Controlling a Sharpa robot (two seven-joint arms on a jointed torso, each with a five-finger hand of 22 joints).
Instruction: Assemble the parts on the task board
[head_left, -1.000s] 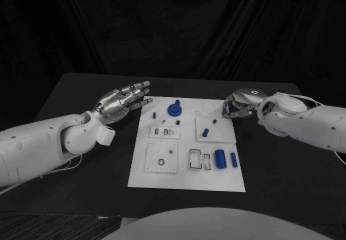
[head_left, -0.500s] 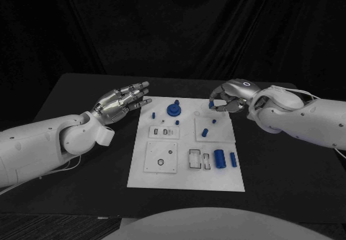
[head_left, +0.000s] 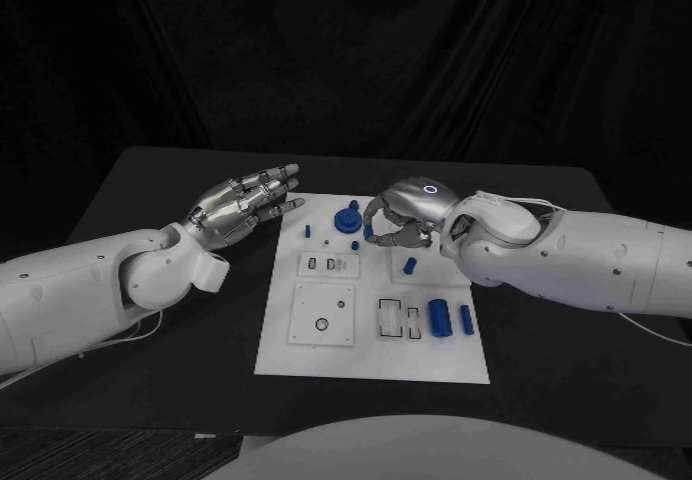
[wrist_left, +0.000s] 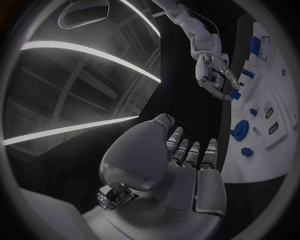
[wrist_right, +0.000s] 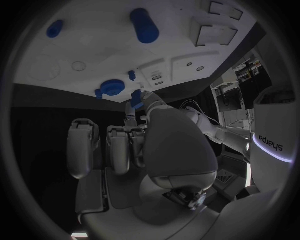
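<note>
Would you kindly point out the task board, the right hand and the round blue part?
task board (head_left: 375, 355): head view, bare near edge.
right hand (head_left: 400, 222): head view, middle.
round blue part (head_left: 348, 219): head view, disc top.

My right hand (head_left: 401, 218) covers part of the task board (head_left: 374, 345). I cannot identify the small blue part (wrist_right: 137, 99) it pinches.

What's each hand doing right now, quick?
Left hand: open, fingers apart, holding nothing, beside the board.
Right hand: pinching a small blue part over the board.
</note>
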